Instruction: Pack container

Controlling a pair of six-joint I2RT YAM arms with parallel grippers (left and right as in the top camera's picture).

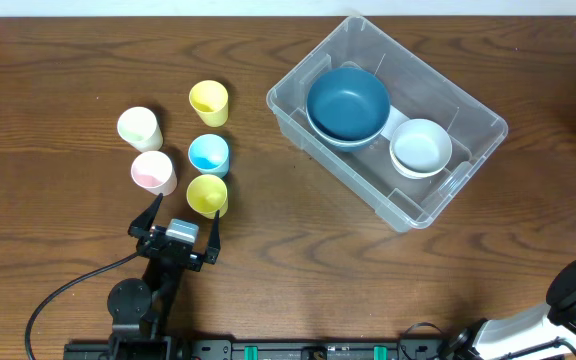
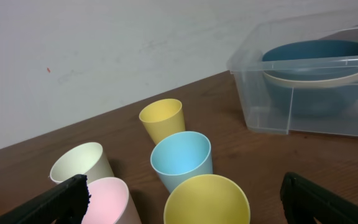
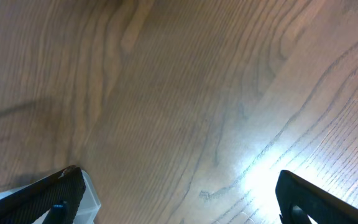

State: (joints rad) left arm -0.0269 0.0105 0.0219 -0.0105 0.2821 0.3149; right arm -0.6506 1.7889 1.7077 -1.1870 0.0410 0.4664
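Left gripper (image 1: 185,208) is at the near edge of the table (image 1: 48,60), fingers spread wide with nothing between them; in my left wrist view the two dark fingertips (image 2: 67,198) sit at the bottom corners and the gap is plain.

Right in front of that gap is a yellow cup (image 1: 207,194), upright, mouth up; just beyond it a blue cup (image 1: 208,154), touching or nearly so; I can't say which. To the left of the near yellow one stands a pink cup (image 1: 153,172); behind it a cream cup (image 1: 139,127); farthest back a second yellow cup (image 1: 208,102), a little apart from the blue one. All five are upright on the wood.

The container (image 1: 455,108) is off to my right on the far half of the table, set at a slant, well apart from the cups. Inside it, at the far-left end, a dark blue bowl (image 1: 347,102) sits nested in a paler bowl (image 1: 333,138), of which only the rim shows; beside them, toward the near-right end, a white bowl (image 1: 420,147).

My right gripper (image 3: 182,186) is out over bare wood; its fingers are parted wide too, holding nothing; overhead shows only that arm, at the bottom-right corner, well away from the container.
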